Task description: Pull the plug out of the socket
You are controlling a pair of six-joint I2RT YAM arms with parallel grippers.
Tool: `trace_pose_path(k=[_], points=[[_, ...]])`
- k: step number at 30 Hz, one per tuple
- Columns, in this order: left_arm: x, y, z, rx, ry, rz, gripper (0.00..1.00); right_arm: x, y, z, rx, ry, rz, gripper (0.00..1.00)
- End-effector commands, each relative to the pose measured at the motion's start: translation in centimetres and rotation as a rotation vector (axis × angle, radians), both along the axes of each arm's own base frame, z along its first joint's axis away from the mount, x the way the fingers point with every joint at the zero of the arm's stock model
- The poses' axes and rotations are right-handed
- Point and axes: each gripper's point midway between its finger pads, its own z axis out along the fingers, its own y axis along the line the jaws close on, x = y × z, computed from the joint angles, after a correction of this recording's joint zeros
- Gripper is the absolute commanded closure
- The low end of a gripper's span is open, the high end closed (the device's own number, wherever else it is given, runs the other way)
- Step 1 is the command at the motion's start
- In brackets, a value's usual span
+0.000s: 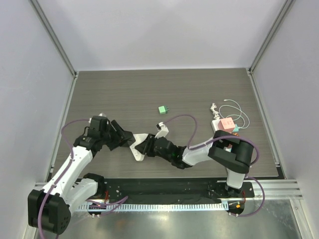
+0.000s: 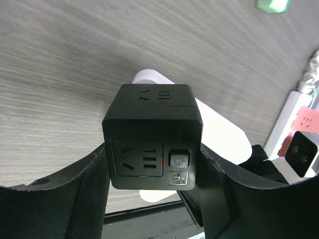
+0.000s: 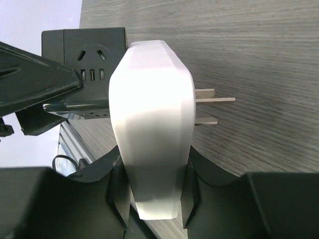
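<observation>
My left gripper (image 2: 154, 172) is shut on a black cube socket (image 2: 152, 134) and holds it above the table. In the top view this gripper (image 1: 128, 140) sits at the table's front left. My right gripper (image 3: 152, 196) is shut on a white plug (image 3: 152, 124). The plug's metal prongs (image 3: 214, 99) are bare and point away from the socket (image 3: 84, 64), which stands just behind the plug on the left. In the top view the right gripper (image 1: 148, 147) meets the left one, with the plug (image 1: 138, 151) between them. The plug (image 2: 222, 132) also shows behind the cube.
A small green adapter (image 1: 162, 109) lies mid-table. A pink adapter (image 1: 228, 124) on a white strip, with a thin white cable (image 1: 238, 110), lies at the right. The dark table's front edge (image 1: 149, 178) runs just below the grippers.
</observation>
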Motion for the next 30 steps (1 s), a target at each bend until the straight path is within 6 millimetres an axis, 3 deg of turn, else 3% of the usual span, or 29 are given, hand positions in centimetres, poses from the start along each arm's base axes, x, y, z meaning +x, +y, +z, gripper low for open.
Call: trace_pose_path(k=[1,4,8,15,21,26,30], points=[[0.2,-2.6,3.9,-0.127,-0.119,-0.104,1.0,2.1,-4.4,-3.8,-0.293,0.025,-0.138,0.99],[0.0,-3.1,4.3,-0.162,-0.11,-0.122,1.0,2.2,-4.5,-4.3,-0.347,0.03,-0.127,0.99],[-0.2,-3.7,6.2,-0.206,-0.141,-0.143,1.0,2.2,-4.6,-4.6,-0.37,0.035,-0.119,0.99],[-0.4,-2.0,10.4,-0.126,-0.253,-0.109,1.0,2.4,-4.2,-4.3,-0.367,0.043,-0.093,0.99],[-1.0,-1.4,11.0,-0.099,-0.261,-0.099,1.0,2.5,-1.9,-2.3,-0.203,0.014,-0.035,0.99],[-1.5,-0.3,12.0,-0.05,-0.295,-0.079,1.0,2.1,-1.1,-4.3,-0.196,0.045,-0.013,0.99],[-1.6,0.7,12.4,0.003,-0.311,-0.058,1.0,2.3,-2.1,-4.8,-0.167,0.072,-0.033,0.99]])
